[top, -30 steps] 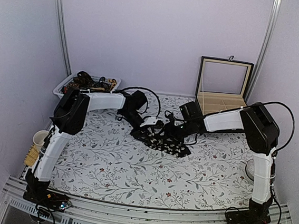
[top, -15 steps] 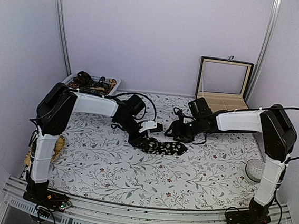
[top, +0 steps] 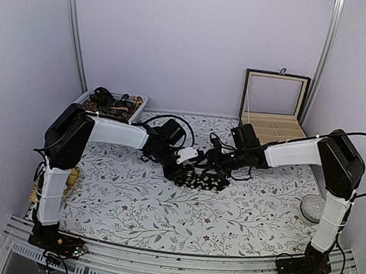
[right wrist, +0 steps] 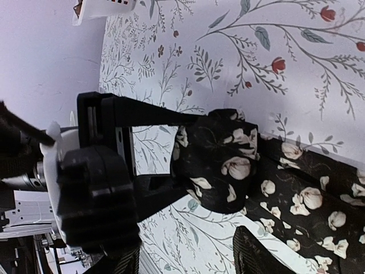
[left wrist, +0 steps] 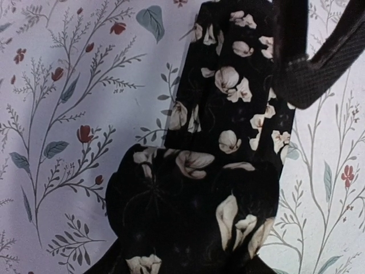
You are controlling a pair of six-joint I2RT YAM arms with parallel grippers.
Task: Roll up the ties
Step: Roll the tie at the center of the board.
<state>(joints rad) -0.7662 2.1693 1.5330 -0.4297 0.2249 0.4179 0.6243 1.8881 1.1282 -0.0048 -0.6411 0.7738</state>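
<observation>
Far to the left, at the back, a basket (top: 111,104) is holding more dark things; they are too small to name.

Next, the left gripper (top: 188,170) is reaching to the middle of the flowery tablecloth (top: 132,197). Its two fingers are pinching the rolled-up end of the tie (left wrist: 222,131), which is black with pale flowers. The rest of the tie is lying flat on the cloth, pointing away from the roll.

Just to the right, the right gripper (right wrist: 185,242) is hanging over the flat part. Its fingers are spread, with bare cloth showing between them, so it is holding nothing.

At the back right, a box (top: 272,123) is standing with its lid up.

What could go wrong, I think: the roll is soft and springy, so if the left fingers loosen, it could pop open. The flat part is lying a bit crooked to the roll, so more turns could make it lopsided. A right finger could also catch the tie and drag it.

The top view is showing both arms, the basket and the box, but there the tie is only a dark lump. The left wrist view is showing the flowers and the roll up close. Only the right wrist view is showing the left fingers on both sides of the roll.
</observation>
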